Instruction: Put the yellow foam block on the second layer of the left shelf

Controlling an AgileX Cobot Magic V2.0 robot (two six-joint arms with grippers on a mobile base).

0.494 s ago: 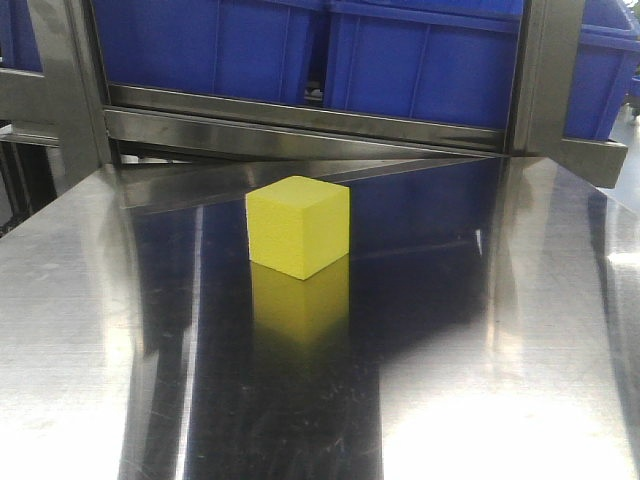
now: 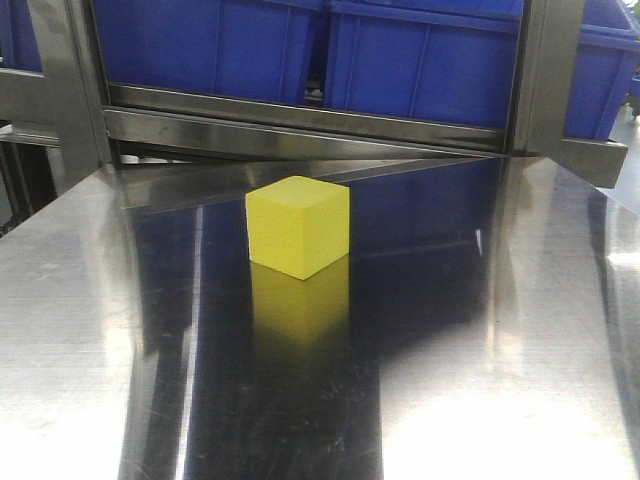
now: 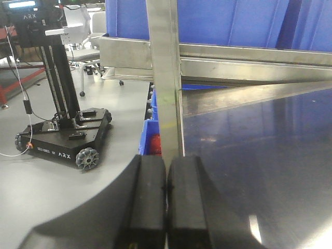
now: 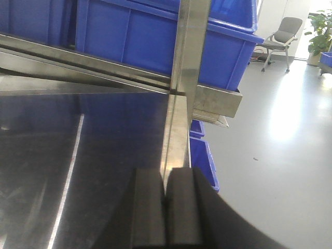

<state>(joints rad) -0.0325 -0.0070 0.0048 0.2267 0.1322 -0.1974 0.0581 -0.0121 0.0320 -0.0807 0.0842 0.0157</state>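
Right now block [image 2: 298,226] reads matt yellow foam w/ crisp edges, table [image 2: 500,350] is mirror-glossy steel w/ fine scratches, bins [image 2: 420,60] smooth semi-gloss blue plastic, shelf frame [image 2: 300,118] brushed metal, left gripper [image 3: 166,166] & right gripper [image 4: 165,176] matt black, plastic-looking.

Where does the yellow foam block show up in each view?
Exterior front-facing: yellow foam block at centre, on the steel table.
Left wrist-mounted: not in it.
Right wrist-mounted: not in it.
Shared landmark: the blue bins above the table's far edge, in all three.
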